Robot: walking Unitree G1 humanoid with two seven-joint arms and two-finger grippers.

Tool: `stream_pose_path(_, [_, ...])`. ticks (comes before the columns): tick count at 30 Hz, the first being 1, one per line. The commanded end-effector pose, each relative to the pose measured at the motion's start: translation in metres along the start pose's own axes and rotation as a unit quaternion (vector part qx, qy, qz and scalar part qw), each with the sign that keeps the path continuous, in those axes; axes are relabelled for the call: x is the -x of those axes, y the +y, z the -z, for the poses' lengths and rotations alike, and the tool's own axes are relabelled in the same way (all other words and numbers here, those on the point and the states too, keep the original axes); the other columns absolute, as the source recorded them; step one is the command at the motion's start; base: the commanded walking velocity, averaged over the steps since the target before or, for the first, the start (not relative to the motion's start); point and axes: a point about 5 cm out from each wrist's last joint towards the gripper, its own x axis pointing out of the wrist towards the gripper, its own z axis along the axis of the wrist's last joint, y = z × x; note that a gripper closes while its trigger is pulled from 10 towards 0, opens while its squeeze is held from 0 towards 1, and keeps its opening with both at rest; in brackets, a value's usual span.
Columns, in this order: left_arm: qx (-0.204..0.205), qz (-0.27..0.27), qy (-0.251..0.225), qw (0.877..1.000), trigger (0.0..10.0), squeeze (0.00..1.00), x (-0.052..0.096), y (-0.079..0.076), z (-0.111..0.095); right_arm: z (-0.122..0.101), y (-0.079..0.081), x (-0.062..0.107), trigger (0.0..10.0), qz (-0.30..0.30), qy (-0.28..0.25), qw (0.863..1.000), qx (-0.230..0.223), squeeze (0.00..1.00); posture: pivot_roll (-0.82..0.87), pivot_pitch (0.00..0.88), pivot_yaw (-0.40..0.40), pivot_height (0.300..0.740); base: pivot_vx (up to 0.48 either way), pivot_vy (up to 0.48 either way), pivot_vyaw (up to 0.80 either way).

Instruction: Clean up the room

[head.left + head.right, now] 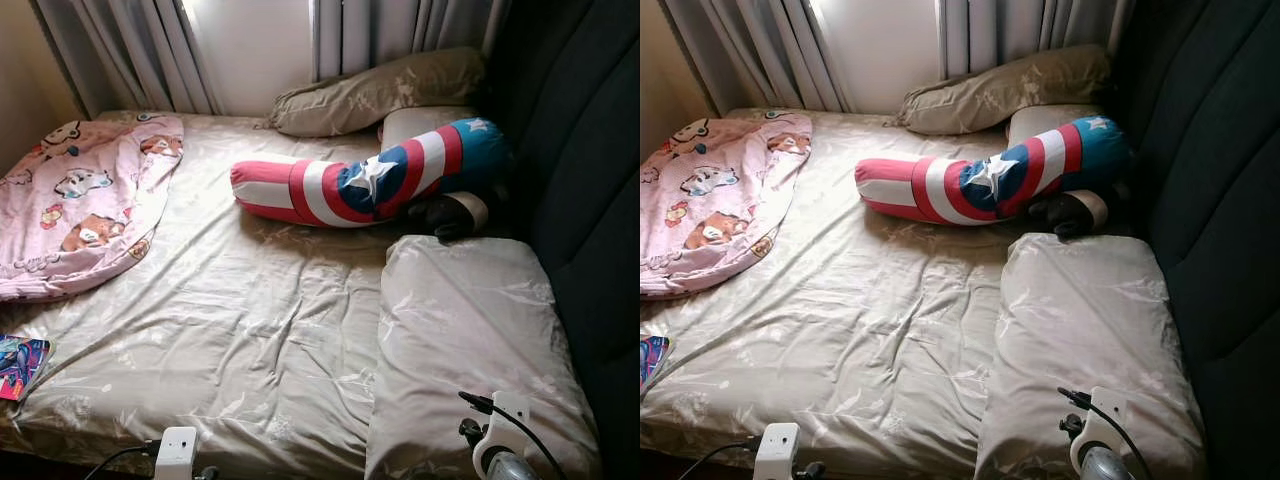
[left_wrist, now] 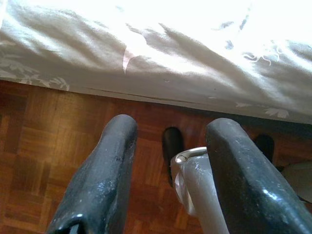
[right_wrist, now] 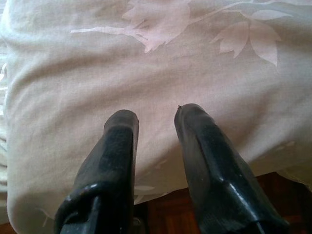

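Bed: wide, covered in a wrinkled beige satin sheet with a pale leaf print, set against a dark padded headboard on the robot's right and grey curtains at the far end. Pink cartoon-print quilt: bunched on the far left part of the bed. Long red, white and blue striped bolster with white stars: lying curved across the far middle of the bed, its blue end near the headboard. Small dark plush item: tucked just beside the bolster's blue end; what it is cannot be told. Beige pillow: propped at the far end below the curtains. Second beige pillow, large and flat: on the near right part of the bed, along the headboard. Colourful flat booklet: at the bed's near left edge. Left tool: low beside the bed's edge above brown parquet floor, fingers parted, grasping nothing. Right tool: just over the near edge of the large flat pillow, fingers parted, nothing between them.
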Motion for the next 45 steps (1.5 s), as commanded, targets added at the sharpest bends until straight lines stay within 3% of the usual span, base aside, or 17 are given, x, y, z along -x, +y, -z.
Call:
stream_pose_path(1, [-0.007, -0.004, 0.008, 1.0, 10.0, 0.0, 0.0, 0.0019, 0.0006, -0.0021, 0.0025, -0.0008, 10.0, 0.0, 0.002, 1.0, -0.004, 0.0, -0.03, 0.033, -0.006, 0.74, 0.0, 0.0, 0.0])
stream_pose_path(26, [0.001, -0.002, 0.018, 1.0, 10.0, 0.0, -0.0002, -0.0025, 0.0045, -0.0023, -0.0018, -0.0009, 10.0, 0.007, 0.009, 1.0, 0.0, 0.0, -0.02, 0.041, -0.027, 0.74, 0.0, 0.0, 0.0])
stream_pose_path(45, [-0.005, 0.001, 0.024, 1.0, 10.0, 0.0, 0.0005, -0.0022, 0.0074, 0.0022, -0.002, -0.0002, 10.0, 0.005, 0.021, 1.0, 0.012, 0.0, -0.03, 0.031, -0.017, 0.74, 0.0, 0.361, 0.0])
